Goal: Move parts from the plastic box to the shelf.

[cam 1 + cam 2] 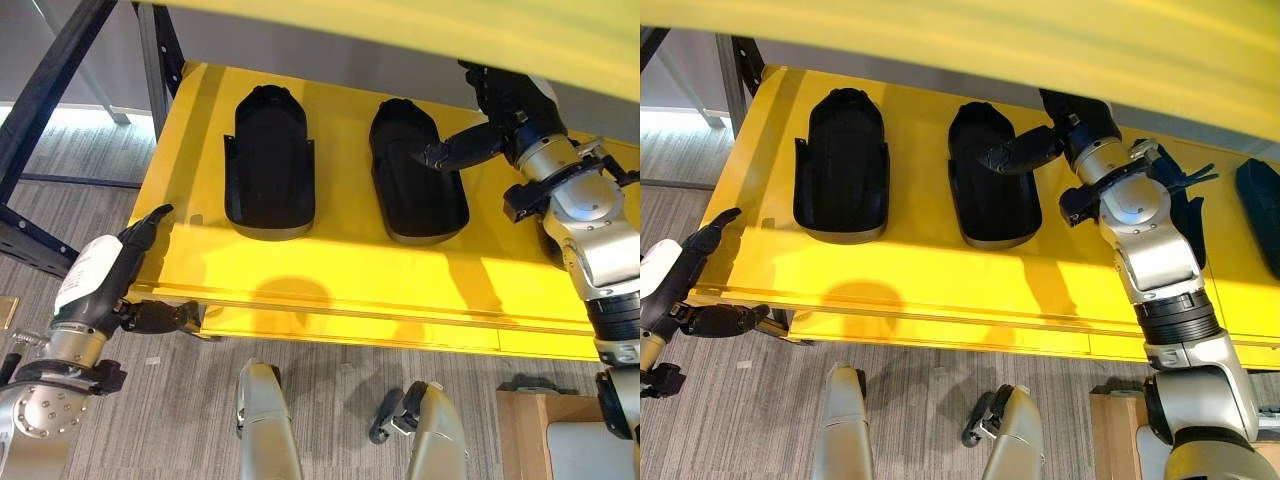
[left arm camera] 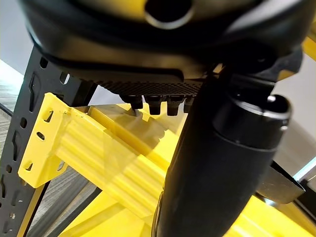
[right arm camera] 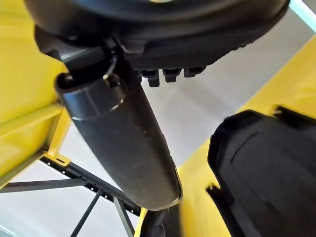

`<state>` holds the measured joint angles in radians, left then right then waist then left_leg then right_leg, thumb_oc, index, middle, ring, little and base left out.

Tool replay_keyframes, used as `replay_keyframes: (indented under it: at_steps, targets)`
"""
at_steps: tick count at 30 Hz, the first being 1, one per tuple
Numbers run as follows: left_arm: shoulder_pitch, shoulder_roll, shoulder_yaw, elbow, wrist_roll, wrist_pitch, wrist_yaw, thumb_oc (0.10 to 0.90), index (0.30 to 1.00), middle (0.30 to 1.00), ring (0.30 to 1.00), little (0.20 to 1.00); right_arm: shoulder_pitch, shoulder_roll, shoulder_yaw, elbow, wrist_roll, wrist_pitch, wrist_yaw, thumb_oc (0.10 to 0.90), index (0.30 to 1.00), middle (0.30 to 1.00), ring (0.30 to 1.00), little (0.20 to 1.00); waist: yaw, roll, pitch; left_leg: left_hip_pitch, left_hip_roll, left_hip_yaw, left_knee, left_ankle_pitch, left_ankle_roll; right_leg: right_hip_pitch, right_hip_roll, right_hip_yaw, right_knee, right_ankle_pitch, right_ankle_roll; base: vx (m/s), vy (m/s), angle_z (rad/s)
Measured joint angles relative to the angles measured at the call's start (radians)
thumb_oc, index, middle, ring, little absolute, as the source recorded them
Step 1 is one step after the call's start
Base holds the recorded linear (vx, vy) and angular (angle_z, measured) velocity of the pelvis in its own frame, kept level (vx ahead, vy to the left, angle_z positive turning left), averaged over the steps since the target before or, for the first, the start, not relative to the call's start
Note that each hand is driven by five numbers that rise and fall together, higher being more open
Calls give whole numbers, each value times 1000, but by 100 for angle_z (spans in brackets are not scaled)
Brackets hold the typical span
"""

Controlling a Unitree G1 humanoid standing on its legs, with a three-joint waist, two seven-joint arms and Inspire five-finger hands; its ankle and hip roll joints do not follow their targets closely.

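Two black moulded parts lie side by side on the yellow shelf point(image 1: 340, 270): one at the left point(image 1: 268, 160), one in the middle point(image 1: 410, 190). My right hand point(image 1: 510, 105) hovers at the far right corner of the middle part point(image 3: 266, 168), partly under the upper shelf board. Its thumb point(image 1: 1015, 152) reaches straight out over the part's rim, its fingers are straight, and it holds nothing. My left hand point(image 1: 105, 265) hangs at the shelf's front left corner, open and empty, one finger pointing up along the edge.
Further dark parts point(image 1: 1188, 205) lie on the shelf behind my right forearm and at the far right point(image 1: 1260, 215). Dark steel uprights point(image 1: 160, 60) frame the shelf's left end. A yellow upper board point(image 1: 420, 30) overhangs the back. A cardboard box point(image 1: 525, 430) stands on the floor at lower right.
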<state>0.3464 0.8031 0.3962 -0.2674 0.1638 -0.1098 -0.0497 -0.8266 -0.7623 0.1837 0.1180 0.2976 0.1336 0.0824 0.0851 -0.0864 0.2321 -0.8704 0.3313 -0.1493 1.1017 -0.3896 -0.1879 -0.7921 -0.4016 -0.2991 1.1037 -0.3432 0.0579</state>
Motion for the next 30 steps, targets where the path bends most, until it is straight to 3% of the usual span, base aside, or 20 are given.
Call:
replay_keyframes:
  at_steps: [10,15,19,22,25,26,27,29,30]
  targets:
    - [10,0,0,2,-1,-7,15,900,1000,1000,1000,1000,6,-55,27,-24,89,0,1,900,1000,1000,1000,1000,-4,0,0,-1,0,0,0,0,0,-1,0,0,-1,0,0,0,0,0]
    - [23,0,3,-1,0,-15,24,900,1000,1000,1000,1000,85,-156,25,-168,200,-23,10,900,1000,1000,1000,1000,-5,-1,1,-1,1,1,-2,0,0,-1,1,0,-3,0,1,0,0,0]
    - [46,-7,15,-1,-3,-25,44,900,1000,1000,1000,1000,291,-233,-62,-330,338,-58,22,900,1000,1000,1000,1000,-21,-5,1,2,1,4,-8,1,1,1,2,0,-9,4,4,0,0,0]
    - [69,-52,35,4,-4,-47,53,900,1000,1000,1000,1000,504,-233,-179,-447,425,-92,42,900,1000,1000,1000,1000,-34,-5,1,12,2,11,-15,1,2,5,3,4,-15,8,7,-3,-24,-4]
    - [82,-78,30,40,-42,-55,74,900,1000,1000,1000,1000,713,-232,-235,-491,496,-105,67,900,1000,1000,1000,1000,-56,-8,2,53,9,30,-51,12,11,35,9,4,-43,10,11,-5,-48,-3]
    - [82,-78,30,41,-43,-56,75,900,1000,1000,1000,1000,714,-232,-235,-492,496,-105,67,900,1000,1000,1000,1000,-55,-7,2,53,9,30,-51,12,11,35,9,4,-44,10,12,-2,-35,-2]
    - [73,-82,20,80,-92,-71,85,900,1000,1000,1000,1000,805,-213,-243,-494,532,-107,80,900,1000,1000,1000,1000,-69,-7,2,84,10,42,-96,34,17,57,20,1,-79,23,10,0,-55,0]
    - [59,-79,-2,124,-140,-69,85,900,1000,1000,1000,1000,831,-203,-207,-462,551,-104,94,900,1000,1000,1000,1000,-70,-6,2,124,4,54,-166,66,23,90,36,4,-132,39,21,-6,-65,8]
    - [44,-101,-24,149,-255,-66,82,900,1000,1000,1000,1000,864,-170,-214,-462,572,-107,100,900,1000,1000,1000,1000,-81,2,5,163,-2,62,-230,99,35,122,44,-7,-175,53,10,-11,-63,19]
